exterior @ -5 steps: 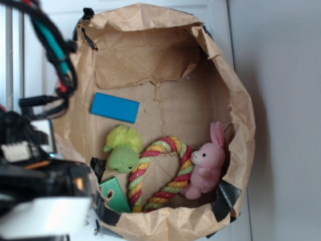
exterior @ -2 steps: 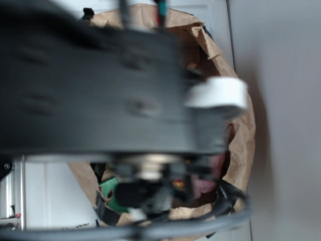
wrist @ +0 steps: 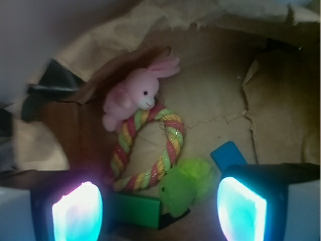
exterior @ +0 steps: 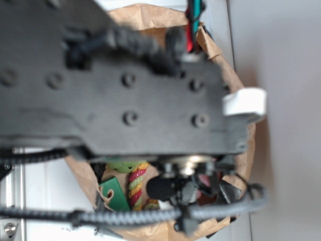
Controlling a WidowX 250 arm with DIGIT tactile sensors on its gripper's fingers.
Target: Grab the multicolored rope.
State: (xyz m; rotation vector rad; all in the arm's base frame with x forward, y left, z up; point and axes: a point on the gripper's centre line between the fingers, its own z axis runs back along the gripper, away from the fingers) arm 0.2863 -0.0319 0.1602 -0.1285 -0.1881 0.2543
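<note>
Item: rope, red, yellow and light green, bent into an arch on the floor of a paper bag. Seen from the wrist, its curve peaks near 12 o'clock and both ends run down toward 7 o'clock.

Item: pink bunny, at 11 o'clock of the rope, leaning against the arch and touching it.

Item: green plush toy, at 4 o'clock of the rope, just beside the right leg.

Item: green block, at 6 o'clock, beside the rope ends.

Item: blue block, at 3 o'clock, near the green plush toy.

Item: gripper, spread wide with nothing between its fingers, held above the bag contents; probably kept open so it can straddle a rope strand on descent.

Exterior view: the arm covers most of the bag; only a short piece of rope shows below it.
</note>
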